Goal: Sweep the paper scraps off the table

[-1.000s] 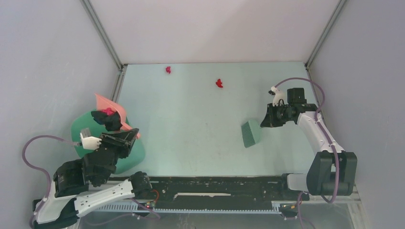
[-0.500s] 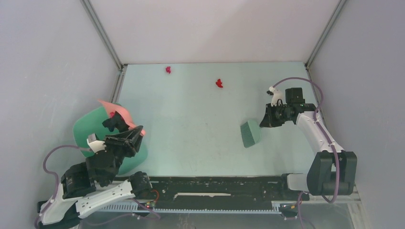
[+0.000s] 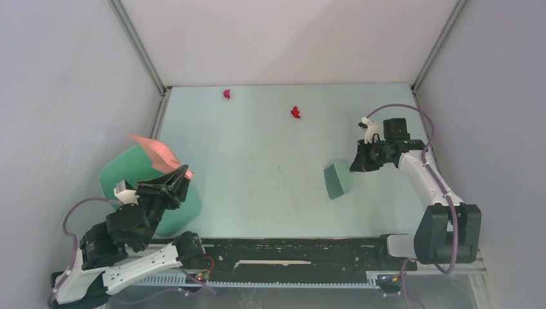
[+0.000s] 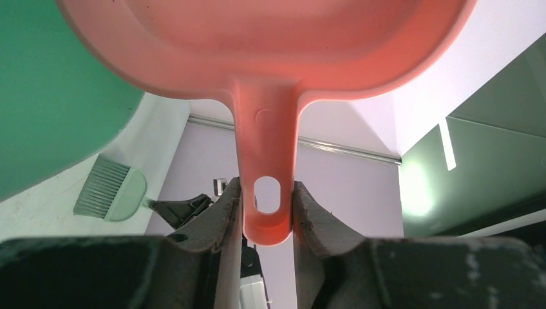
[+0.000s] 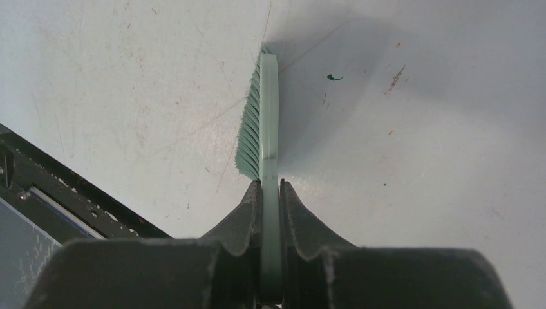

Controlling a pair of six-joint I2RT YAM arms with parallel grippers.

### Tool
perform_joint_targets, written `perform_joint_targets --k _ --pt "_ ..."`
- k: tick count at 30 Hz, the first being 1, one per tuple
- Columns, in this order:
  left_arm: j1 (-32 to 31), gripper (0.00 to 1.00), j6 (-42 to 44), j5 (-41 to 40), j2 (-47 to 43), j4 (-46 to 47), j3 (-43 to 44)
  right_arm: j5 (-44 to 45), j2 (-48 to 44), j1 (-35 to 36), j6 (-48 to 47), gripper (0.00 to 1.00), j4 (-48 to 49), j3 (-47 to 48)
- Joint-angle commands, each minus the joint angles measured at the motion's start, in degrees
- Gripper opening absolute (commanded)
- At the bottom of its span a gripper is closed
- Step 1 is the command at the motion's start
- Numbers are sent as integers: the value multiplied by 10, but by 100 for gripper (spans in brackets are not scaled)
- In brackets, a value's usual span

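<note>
Emptying: your left gripper (image 4: 265, 196) clamps the dustpan (image 4: 257, 45) over the bin (image 3: 119, 172). Your right gripper (image 5: 270, 193) clamps the brush (image 5: 261, 122). Next, you likely sweep the scraps (image 3: 295, 112) beyond it.

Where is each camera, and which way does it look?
Top external: above and behind the robot, facing down at the table; left arm and right arm show.
Left wrist: faces along its own left gripper to the pink dustpan it holds.
Right wrist: faces down along its own right gripper at the green brush.
Shared: top and left wrist both show dustpan, brush, bin.
</note>
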Motion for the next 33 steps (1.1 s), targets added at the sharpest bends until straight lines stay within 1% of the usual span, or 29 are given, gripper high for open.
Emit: perform_joint_targets --k 1,5,10,12,14,18,21,23,25,28,30,33 --pt "2 0 -40 -23 3 -36 15 4 5 18 -15 0 -18 -2" --pt "2 0 -3 -30 -1 -18 13 3 2 16 -15 0 -21 -2" --pt "2 0 62 -28 49 -45 57 4 1 16 -16 0 -21 -2" --pt "2 0 106 -30 64 -26 75 2 0 16 -17 0 -23 -2" --pt "2 0 170 -35 82 -11 99 -2 0 15 -19 0 -24 -3" --pt "2 0 249 -32 137 1 146 -2 -1 15 -22 0 -26 -3" --pt "2 0 351 -7 175 65 154 -3 0 14 -24 0 -26 -2" --pt "2 0 423 24 210 98 169 -9 4 13 -23 0 -27 -2" --pt "2 0 471 61 255 96 199 -15 8 13 -23 0 -26 -2" --pt "2 0 542 160 336 84 242 -24 10 11 -22 0 -21 -2" --pt "2 0 585 231 391 58 268 -33 6 6 -29 0 -17 3" --pt "2 0 649 316 474 -15 303 -25 11 6 -58 0 -41 41"
